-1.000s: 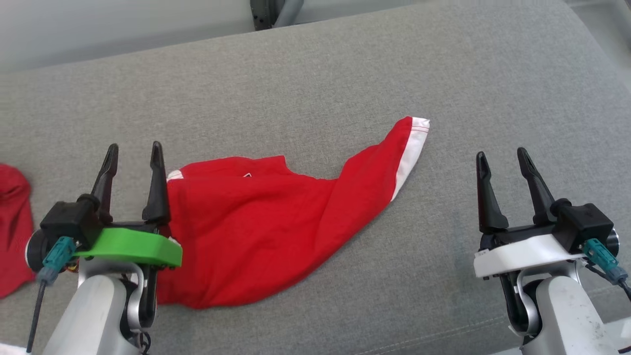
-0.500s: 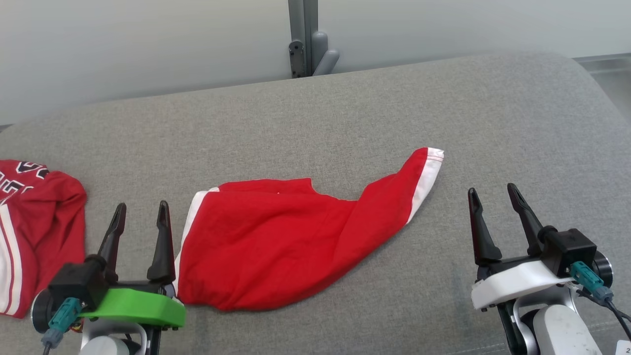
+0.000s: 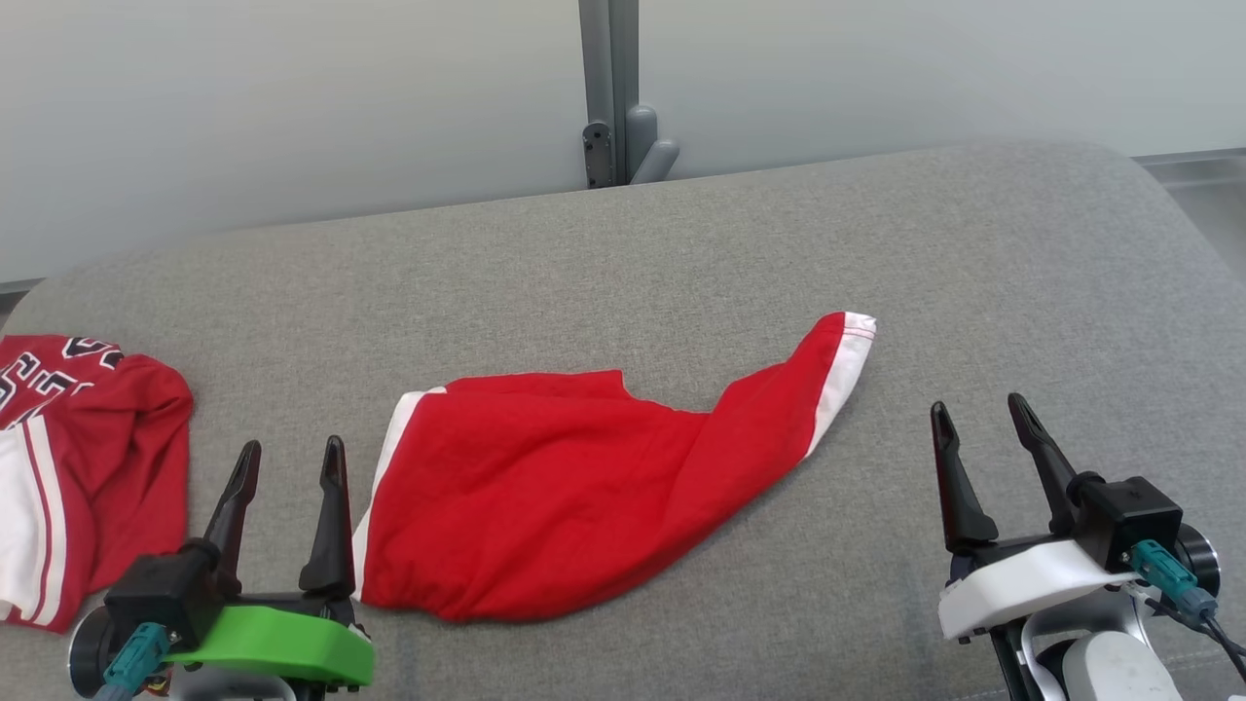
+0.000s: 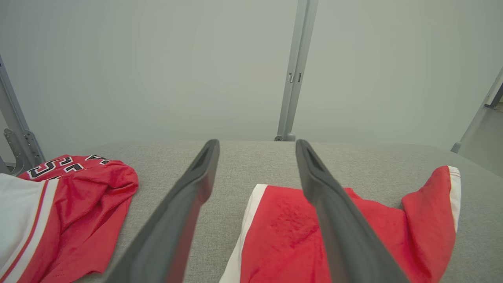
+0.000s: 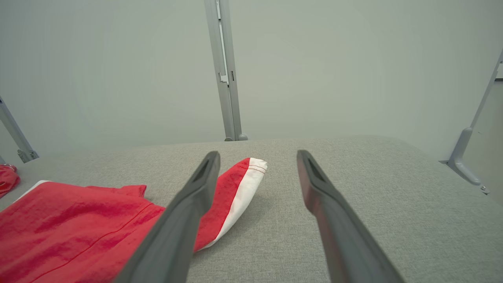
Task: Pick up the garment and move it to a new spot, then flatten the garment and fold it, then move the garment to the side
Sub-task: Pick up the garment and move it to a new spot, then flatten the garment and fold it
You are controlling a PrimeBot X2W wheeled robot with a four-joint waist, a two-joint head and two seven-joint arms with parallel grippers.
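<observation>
**A:** Where is the garment?

**B:** The red garment [image 3: 565, 497] lies rumpled on the grey cushion [image 3: 681, 243], between the two grippers. One white-edged corner stretches up toward the right.

**A:** And the left gripper?

**B:** The left gripper [image 3: 293, 443] is just beside the garment's white-striped left edge. Its jaws are parted wide and hold nothing.

**A:** The right one?

**B:** The right gripper [image 3: 976, 402] is off to the right, apart from the cloth. Its jaws are spread as wide and are empty too.

**A:** Anything else?

**B:** A jersey [image 3: 97, 467] with lettering lies at the cushion's left end, apart from the garment.
</observation>
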